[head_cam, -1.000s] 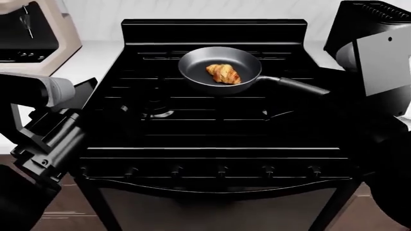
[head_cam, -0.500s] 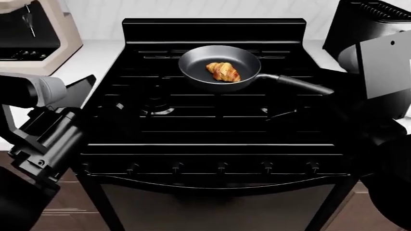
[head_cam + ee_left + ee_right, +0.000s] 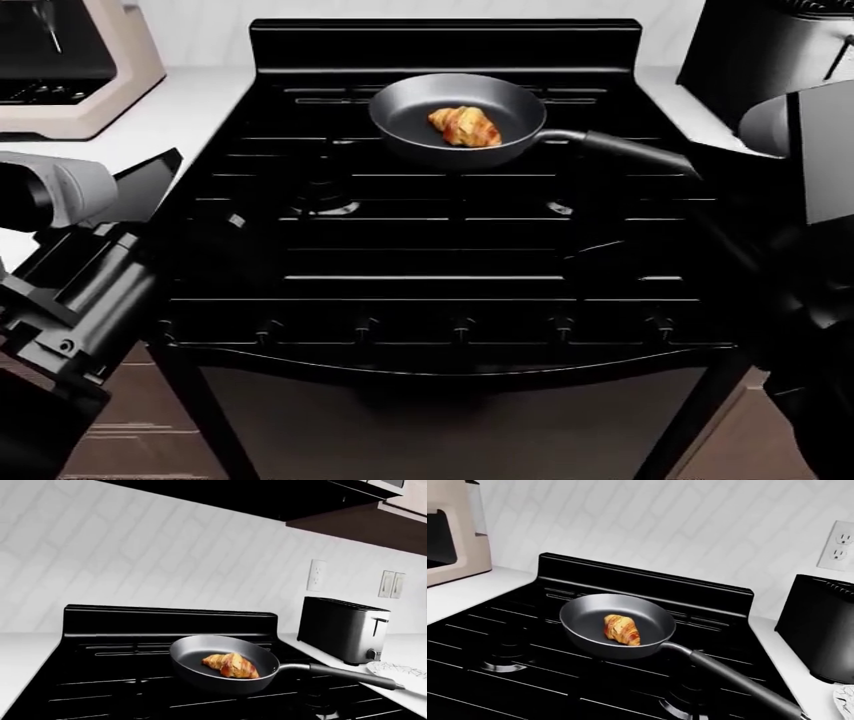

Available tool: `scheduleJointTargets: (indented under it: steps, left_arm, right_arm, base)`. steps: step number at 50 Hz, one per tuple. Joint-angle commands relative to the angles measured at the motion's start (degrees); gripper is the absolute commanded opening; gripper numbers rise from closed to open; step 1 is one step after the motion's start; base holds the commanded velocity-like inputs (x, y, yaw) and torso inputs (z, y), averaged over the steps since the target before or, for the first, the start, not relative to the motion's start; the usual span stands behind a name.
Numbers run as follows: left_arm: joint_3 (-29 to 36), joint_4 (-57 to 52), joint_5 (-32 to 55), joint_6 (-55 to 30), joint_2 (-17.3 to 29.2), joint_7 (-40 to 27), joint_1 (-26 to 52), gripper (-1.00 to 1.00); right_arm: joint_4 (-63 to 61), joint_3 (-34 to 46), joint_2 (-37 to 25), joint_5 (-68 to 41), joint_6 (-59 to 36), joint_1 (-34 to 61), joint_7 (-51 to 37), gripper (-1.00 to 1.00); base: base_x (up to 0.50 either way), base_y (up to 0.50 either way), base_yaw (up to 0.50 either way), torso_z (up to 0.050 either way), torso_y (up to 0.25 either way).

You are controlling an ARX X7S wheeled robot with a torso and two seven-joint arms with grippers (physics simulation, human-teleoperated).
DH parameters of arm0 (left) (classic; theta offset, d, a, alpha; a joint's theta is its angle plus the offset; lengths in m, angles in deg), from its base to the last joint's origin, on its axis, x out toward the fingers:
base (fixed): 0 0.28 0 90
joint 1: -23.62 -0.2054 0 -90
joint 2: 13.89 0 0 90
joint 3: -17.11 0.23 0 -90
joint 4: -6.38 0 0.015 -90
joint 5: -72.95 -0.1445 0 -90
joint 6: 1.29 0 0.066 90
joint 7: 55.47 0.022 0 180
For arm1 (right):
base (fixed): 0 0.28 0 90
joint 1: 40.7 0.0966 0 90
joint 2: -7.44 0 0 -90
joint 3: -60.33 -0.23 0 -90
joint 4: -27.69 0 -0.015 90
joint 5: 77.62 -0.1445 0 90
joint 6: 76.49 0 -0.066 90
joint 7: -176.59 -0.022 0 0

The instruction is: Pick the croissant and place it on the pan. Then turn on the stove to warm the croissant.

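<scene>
The croissant (image 3: 465, 126) lies inside the dark grey pan (image 3: 407, 115) on the back burner of the black stove (image 3: 454, 270). The pan's black handle (image 3: 634, 152) points right. The front knobs (image 3: 461, 328) run in a row along the stove's front edge. The croissant (image 3: 231, 665) and pan (image 3: 193, 657) show in the left wrist view, and both show in the right wrist view (image 3: 621, 629), (image 3: 587, 622). My left gripper (image 3: 238, 222) and right gripper (image 3: 594, 248) hover over the front grates, black on black. I cannot tell how their jaws stand.
A silver toaster (image 3: 343, 629) stands on the counter right of the stove, with a white cracked-pattern plate (image 3: 400, 671) in front of it. A beige appliance (image 3: 67, 70) stands on the left counter. My left arm (image 3: 80, 280) and right arm (image 3: 814, 200) flank the stove.
The head view has shifted, so the stove and pan sit higher in frame. Both arms have drawn down and back a little. The croissant stays in the pan.
</scene>
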Motion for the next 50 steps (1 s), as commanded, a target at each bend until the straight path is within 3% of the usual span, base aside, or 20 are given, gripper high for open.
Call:
scheduleJointTargets:
  steps: [1, 20, 50]
  left_arm:
    - [-1.9, -2.0, 2.8, 0.1, 1.8, -1.3, -1.3, 1.00]
    - [-5.6, -4.0, 5.9, 1.3, 3.7, -2.0, -5.9, 1.00]
    - [-3.3, -1.8, 3.3, 1.6, 1.9, -0.6, -7.3, 1.00]
  right_arm:
    - [-4.9, -1.0, -2.4, -5.3, 2.3, -0.3, -6.1, 1.00]
    - [-12.1, -2.7, -5.3, -7.7, 7.1, -5.4, -11.5, 1.00]
    - [-14.8, -8.9, -6.8, 1.4, 15.1, -22.4, -6.4, 1.00]
  base:
    - [0.00, 0.00, 0.00, -0.050, 0.000]
    - [0.00, 0.00, 0.00, -0.050, 0.000]
    - [0.00, 0.00, 0.00, -0.050, 0.000]
